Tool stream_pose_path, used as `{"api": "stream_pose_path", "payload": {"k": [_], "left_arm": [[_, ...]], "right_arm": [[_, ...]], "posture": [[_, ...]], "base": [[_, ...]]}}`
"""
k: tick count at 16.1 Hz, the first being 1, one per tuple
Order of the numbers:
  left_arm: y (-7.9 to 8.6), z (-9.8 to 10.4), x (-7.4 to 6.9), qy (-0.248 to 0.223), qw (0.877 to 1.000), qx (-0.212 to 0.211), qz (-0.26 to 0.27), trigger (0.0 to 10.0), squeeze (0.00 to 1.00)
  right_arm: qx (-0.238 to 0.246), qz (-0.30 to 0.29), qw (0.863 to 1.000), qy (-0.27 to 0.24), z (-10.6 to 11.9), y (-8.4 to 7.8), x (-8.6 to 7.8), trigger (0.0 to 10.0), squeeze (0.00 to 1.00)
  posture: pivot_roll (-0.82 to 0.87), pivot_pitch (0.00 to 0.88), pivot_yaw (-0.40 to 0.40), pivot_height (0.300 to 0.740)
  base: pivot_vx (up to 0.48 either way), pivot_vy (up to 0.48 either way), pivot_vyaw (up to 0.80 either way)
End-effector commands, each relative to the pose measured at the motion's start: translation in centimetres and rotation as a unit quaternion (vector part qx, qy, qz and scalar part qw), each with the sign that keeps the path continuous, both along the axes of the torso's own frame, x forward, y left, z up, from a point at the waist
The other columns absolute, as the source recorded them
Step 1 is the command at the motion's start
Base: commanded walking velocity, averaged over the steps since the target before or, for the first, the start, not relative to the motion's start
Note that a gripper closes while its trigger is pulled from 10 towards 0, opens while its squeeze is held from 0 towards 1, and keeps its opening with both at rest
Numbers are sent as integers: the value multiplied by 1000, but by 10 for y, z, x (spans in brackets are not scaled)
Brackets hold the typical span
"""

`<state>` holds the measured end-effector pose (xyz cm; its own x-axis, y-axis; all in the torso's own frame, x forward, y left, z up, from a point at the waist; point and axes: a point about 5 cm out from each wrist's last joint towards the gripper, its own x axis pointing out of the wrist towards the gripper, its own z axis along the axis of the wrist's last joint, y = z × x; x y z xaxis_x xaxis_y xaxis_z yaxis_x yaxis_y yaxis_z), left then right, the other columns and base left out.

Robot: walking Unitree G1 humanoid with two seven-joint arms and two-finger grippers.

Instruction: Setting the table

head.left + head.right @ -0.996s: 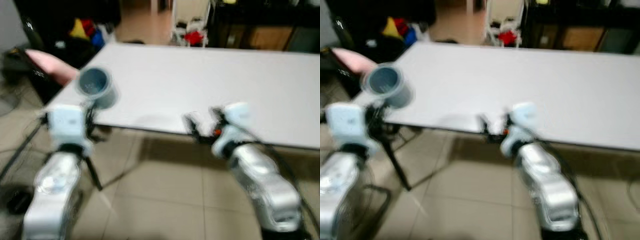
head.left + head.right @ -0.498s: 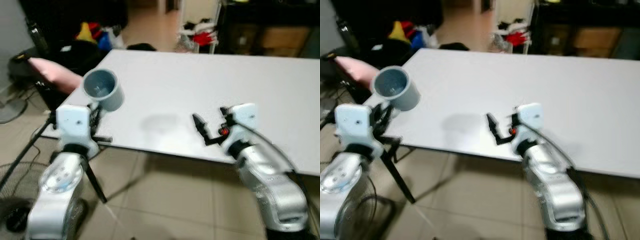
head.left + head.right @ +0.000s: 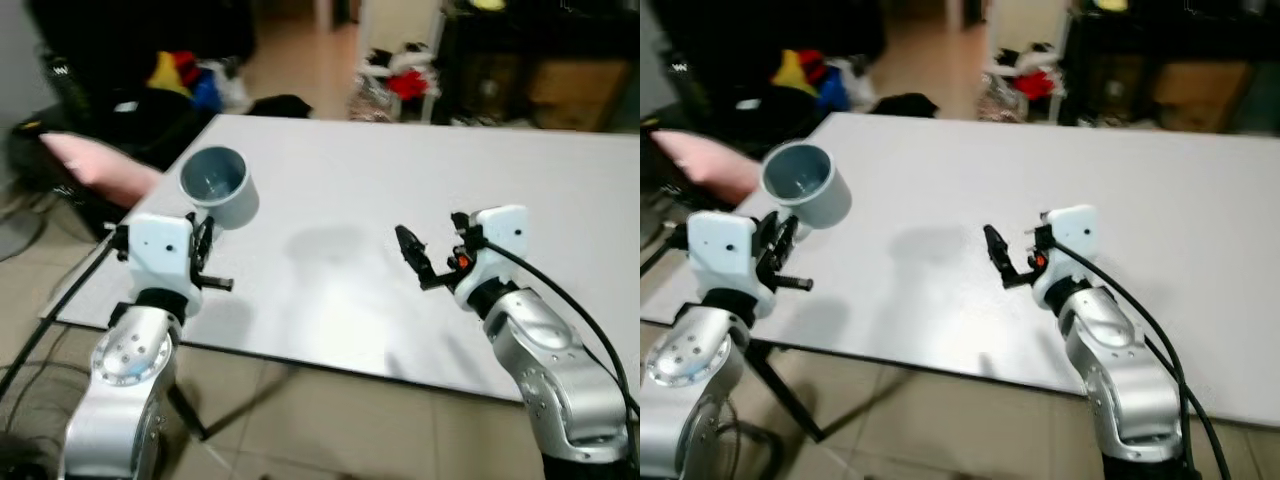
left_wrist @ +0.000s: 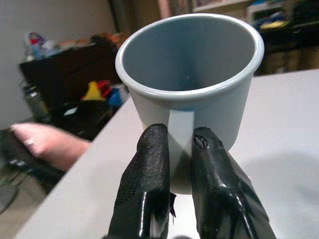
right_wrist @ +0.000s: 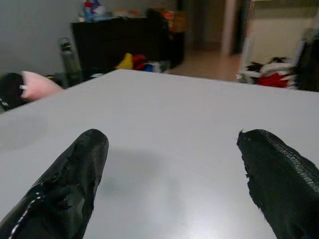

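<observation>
A grey-blue mug (image 3: 219, 187) hangs upright above the left part of the white table (image 3: 420, 170). My left gripper (image 4: 174, 164) is shut on the mug's handle (image 4: 179, 139), with the mug's open mouth (image 4: 192, 50) facing up. My right gripper (image 3: 425, 262) hovers over the table's near middle, open, with nothing between its fingers (image 5: 65, 194). A faint shadow lies on the tabletop between the two arms.
A pink cushion (image 3: 95, 170) and dark furniture stand beyond the table's left edge. Coloured clutter (image 3: 185, 75) and a white rack with red items (image 3: 405, 80) sit behind the table's far edge. Tiled floor lies under the near edge.
The view has moved closer to the table. Both arms now reach over the tabletop instead of hanging before its near edge. The mug stays in my left gripper.
</observation>
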<state>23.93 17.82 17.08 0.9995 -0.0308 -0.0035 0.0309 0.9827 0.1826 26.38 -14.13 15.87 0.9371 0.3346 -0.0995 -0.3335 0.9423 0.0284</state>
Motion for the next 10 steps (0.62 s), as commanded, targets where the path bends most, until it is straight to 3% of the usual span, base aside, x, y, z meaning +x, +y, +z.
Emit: {"api": "stream_pose_path", "payload": {"k": [1, 6, 10], "left_arm": [[0, 2, 3, -6, 1000, 4, -2, 10000, 0], [-3, -1, 9, 6, 999, 19, -40, 10000, 0], [-1, -6, 19, 29, 996, 46, -77, 10000, 0]], "right_arm": [[-1, 12, 1000, -5, 3, 2, -2, 10000, 0], [3, 10, 1000, -6, 4, -1, -3, 10000, 0], [5, 23, 1000, -7, 6, -4, -4, 10000, 0]], "posture": [[-112, 0, 59, 740], [-131, 0, 71, 740], [-146, 0, 89, 740]], "base": [[375, 0, 0], [337, 0, -439], [0, 0, 0]]}}
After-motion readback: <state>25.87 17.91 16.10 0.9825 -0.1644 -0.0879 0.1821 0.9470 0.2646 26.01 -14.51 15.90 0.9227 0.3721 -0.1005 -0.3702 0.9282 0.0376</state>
